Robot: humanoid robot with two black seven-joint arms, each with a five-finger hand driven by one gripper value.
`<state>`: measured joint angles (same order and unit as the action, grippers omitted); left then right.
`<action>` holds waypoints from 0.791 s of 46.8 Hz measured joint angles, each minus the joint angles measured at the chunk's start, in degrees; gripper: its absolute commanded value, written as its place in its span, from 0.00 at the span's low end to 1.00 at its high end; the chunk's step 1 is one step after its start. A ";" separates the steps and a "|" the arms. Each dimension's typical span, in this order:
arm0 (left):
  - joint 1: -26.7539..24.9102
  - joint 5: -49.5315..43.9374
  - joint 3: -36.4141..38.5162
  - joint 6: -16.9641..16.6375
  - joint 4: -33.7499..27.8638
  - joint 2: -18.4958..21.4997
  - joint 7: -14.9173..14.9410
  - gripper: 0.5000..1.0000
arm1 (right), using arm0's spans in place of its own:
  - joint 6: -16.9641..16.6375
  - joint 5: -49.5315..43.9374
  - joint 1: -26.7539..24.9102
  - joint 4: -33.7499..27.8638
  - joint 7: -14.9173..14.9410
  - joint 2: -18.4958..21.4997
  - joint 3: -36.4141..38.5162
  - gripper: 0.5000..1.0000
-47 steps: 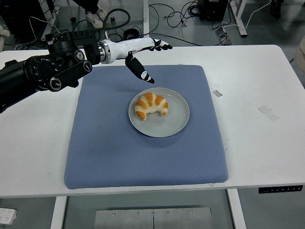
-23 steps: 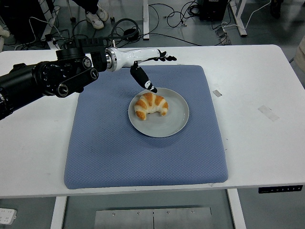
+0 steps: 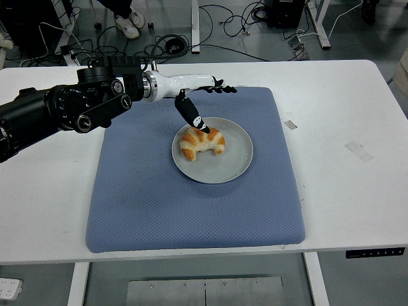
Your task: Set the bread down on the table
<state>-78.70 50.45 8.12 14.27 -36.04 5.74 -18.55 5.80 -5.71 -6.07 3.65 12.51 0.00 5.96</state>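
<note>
Left hand (image 3: pixel 194 95) spread above crescent-shaped bread (image 3: pixel 202 141) on round plate (image 3: pixel 236 162).

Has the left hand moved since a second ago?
Yes. The left hand has come down and right toward the plate; its thumb now reaches the croissant.

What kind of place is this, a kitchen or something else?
Likely a robotics lab, not a kitchen: loose cables trail over the bare floor behind the white table, and the croissant sits staged on a grey plate over a blue mat.
</note>
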 measured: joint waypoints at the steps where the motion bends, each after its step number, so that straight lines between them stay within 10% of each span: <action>1: 0.02 0.00 0.39 0.26 0.00 0.04 0.00 0.89 | 0.00 0.00 0.01 0.01 0.01 0.00 0.00 1.00; 37: 2.56 -0.23 2.80 0.93 0.04 -0.25 0.01 0.83 | 0.00 0.00 0.00 -0.01 0.04 0.00 -0.03 1.00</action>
<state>-76.15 50.22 10.91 15.20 -36.00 5.49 -18.54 5.80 -5.71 -6.06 3.64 12.55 0.00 5.93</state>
